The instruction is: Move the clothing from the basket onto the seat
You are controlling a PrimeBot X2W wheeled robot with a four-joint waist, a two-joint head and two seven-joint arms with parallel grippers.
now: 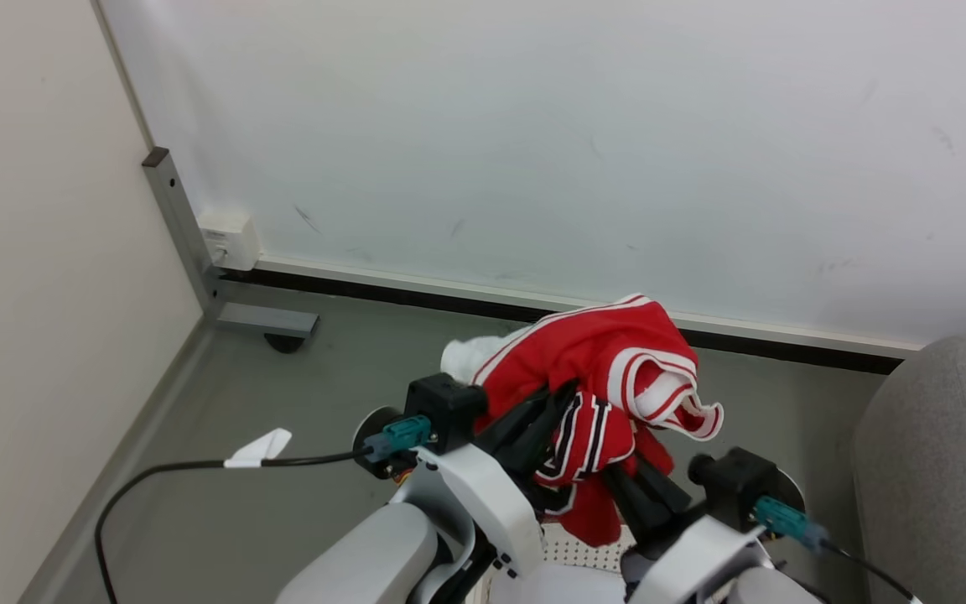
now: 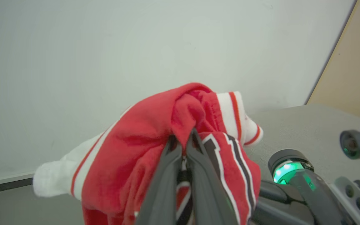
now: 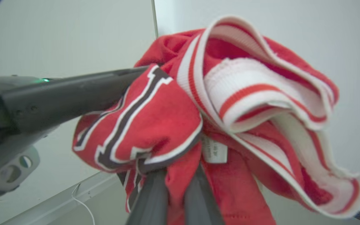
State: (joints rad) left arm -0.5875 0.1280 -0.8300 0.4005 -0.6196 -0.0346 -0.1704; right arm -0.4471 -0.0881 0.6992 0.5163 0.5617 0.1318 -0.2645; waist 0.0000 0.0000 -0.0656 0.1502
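Jaws first: the left gripper (image 2: 184,139) has them pinched tight on a red fold of the clothing (image 1: 596,361). The right gripper (image 3: 180,175) has its jaws narrow too, with cloth caught between them. Both arms reach forward and up, fingers converging under the bundle, which hangs above the floor (image 1: 240,537). A perforated white patch below it is probably the basket (image 1: 571,545). The seat (image 1: 936,470) sits off right, well apart. Open floor runs left to the wall (image 1: 533,126).
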